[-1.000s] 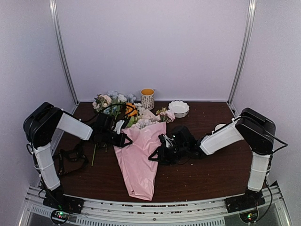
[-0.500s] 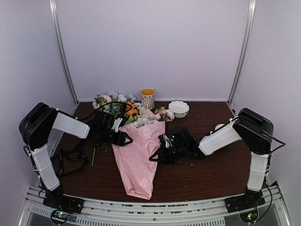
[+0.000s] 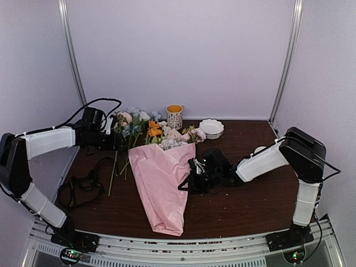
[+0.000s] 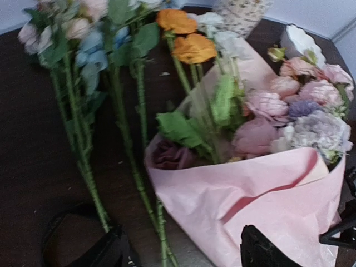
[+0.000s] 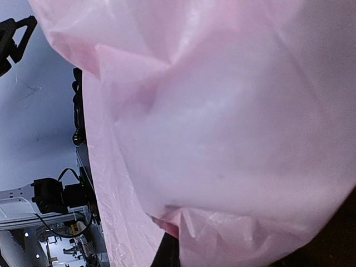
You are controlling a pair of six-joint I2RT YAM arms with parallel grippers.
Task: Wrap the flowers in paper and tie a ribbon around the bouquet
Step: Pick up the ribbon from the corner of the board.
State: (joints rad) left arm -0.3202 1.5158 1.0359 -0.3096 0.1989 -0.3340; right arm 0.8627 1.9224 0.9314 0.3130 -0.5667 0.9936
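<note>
Paper (image 5: 222,111) fills right wrist view, right claw (image 3: 192,173) clamped on it; left claw (image 4: 186,248) spread, empty.

Left of the bouquet (image 3: 162,183) lie loose flowers (image 3: 123,146), with the left gripper (image 3: 114,139) over their stems. Further left, the black ribbon (image 3: 83,182) sprawls in loops. On the bouquet's right edge the right gripper (image 3: 190,177) pinches the pink wrap, and its arm blocks that side. Right behind the bouquet stand a cup (image 3: 174,117) and a white bowl (image 3: 211,128). To the bouquet's front right, the table (image 3: 245,206) is bare, so a hand could pass there.
</note>
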